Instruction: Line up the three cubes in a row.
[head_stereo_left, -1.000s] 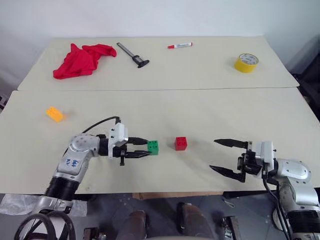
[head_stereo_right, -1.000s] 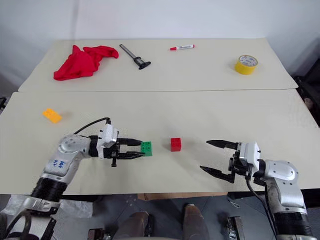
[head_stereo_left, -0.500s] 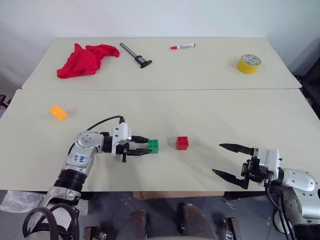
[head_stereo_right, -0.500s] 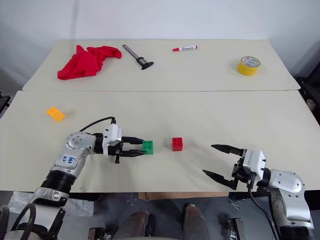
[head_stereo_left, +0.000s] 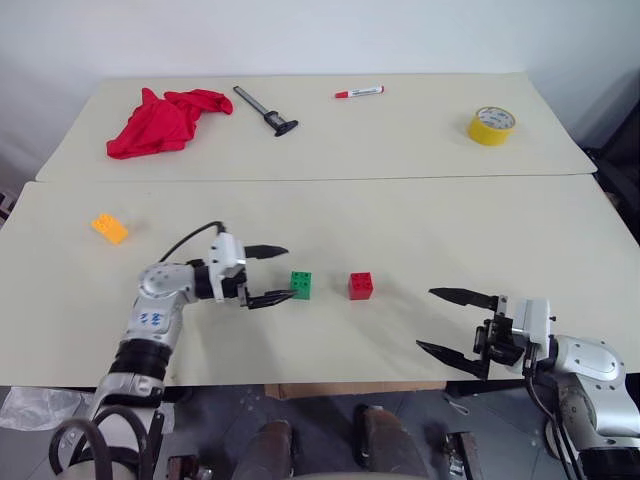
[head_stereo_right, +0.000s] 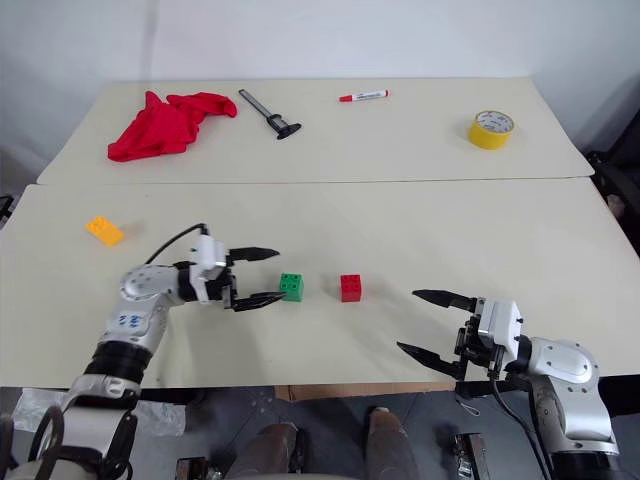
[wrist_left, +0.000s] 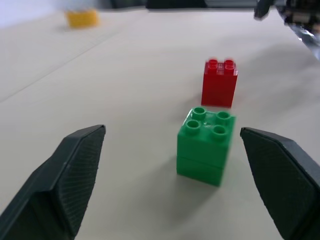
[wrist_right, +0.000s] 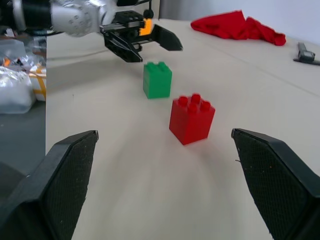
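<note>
The green cube (head_stereo_left: 301, 284) and the red cube (head_stereo_left: 361, 286) stand side by side with a small gap, near the middle of the front table. Far off to the left lies the orange-yellow cube (head_stereo_left: 110, 228). My left gripper (head_stereo_left: 288, 272) is open just left of the green cube, its fingertips close to the cube but not touching it. In the left wrist view the green cube (wrist_left: 205, 145) stands free between the spread fingers, with the red cube (wrist_left: 219, 82) behind it. My right gripper (head_stereo_left: 426, 319) is open and empty to the right of the red cube, near the front edge.
On the back table lie a red cloth (head_stereo_left: 160, 120), a caliper (head_stereo_left: 265, 110), a red marker (head_stereo_left: 359, 91) and a yellow tape roll (head_stereo_left: 492, 125). A seam (head_stereo_left: 300, 180) runs between the two tables.
My left gripper has opened and let go of the green cube, then drawn back slightly to the left. The green cube now stands alone on the table. The right gripper has stayed open.
</note>
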